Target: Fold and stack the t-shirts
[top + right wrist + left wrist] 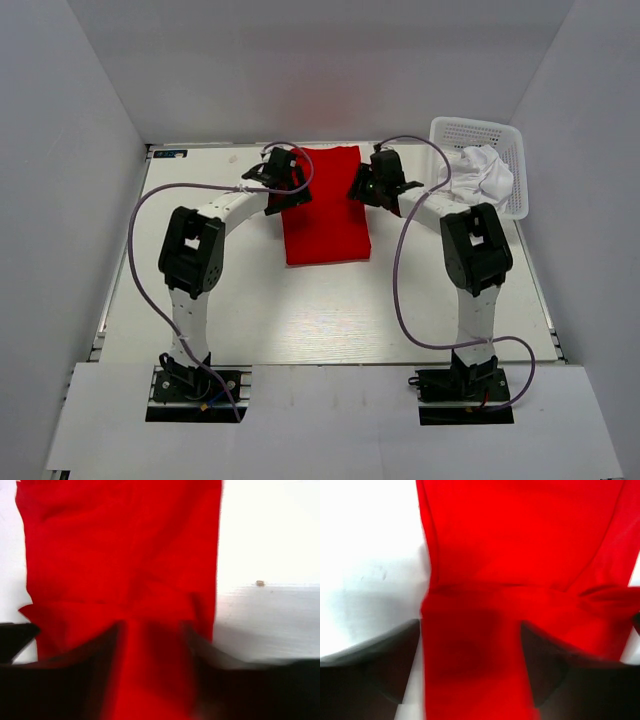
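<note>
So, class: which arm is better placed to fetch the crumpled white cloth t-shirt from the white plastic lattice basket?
Probably right: the right gripper is nearer the lattice basket; the left gripper sits across the red cloth t-shirt.

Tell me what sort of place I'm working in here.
Probably a lab test cell, not a home: plain white walls box in a white table, and the only laundry is a red t-shirt and a white t-shirt in a plastic basket.

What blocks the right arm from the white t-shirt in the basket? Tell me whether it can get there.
Probably yes. The white t-shirt lies uncovered in the open-topped basket beside the right arm; the right gripper, jaws apart at the red t-shirt, seems to hold nothing.
</note>
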Robot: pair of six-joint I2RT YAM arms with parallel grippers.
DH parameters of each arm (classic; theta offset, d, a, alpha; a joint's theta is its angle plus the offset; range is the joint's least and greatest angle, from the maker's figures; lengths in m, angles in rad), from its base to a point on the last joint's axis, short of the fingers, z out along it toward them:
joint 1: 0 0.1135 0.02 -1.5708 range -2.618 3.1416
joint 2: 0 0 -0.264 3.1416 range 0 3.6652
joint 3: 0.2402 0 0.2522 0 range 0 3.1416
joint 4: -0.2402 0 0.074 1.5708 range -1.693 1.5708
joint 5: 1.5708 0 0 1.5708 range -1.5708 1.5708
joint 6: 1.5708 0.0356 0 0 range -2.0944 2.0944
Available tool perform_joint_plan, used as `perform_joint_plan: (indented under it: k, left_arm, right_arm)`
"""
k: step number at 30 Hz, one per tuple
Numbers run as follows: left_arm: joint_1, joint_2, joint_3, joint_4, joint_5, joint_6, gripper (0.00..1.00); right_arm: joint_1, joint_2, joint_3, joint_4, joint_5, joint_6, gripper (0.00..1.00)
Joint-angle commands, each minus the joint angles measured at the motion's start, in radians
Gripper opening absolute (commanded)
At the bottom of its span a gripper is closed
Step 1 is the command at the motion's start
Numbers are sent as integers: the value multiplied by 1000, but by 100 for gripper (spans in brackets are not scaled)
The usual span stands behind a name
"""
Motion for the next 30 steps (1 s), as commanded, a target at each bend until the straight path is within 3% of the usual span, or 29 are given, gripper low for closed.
perform_joint_plan:
  k: [1, 6, 13, 17, 20, 24, 27, 30]
  left_arm:
    - [19, -6, 80, 48, -14, 41, 100]
    - [30, -55, 88, 48, -24, 75, 100]
    - [7, -306, -284, 122, 103, 85, 100]
    - [-2, -435, -528, 242, 314, 75, 100]
    - [-13, -461, -645, 307, 383, 49, 100]
    - [-35, -443, -671, 303, 374, 39, 100]
    - [-44, -417, -671, 293, 328, 58, 94]
    - [-53, -406, -671, 284, 319, 58, 78]
  right_arm:
    - [-29, 9, 66, 20, -48, 3, 90]
    - [-24, -76, 9, 38, -78, -65, 90]
    - [-22, -306, -335, 68, -149, -50, 90]
    - [-19, -430, -482, 88, -213, -23, 90]
    - [-19, -469, -575, 100, -232, -5, 90]
    - [-22, -446, -652, 164, -276, 7, 90]
    - [-21, -417, -646, 177, -275, 6, 90]
    - [-21, -373, -637, 180, -273, 4, 87]
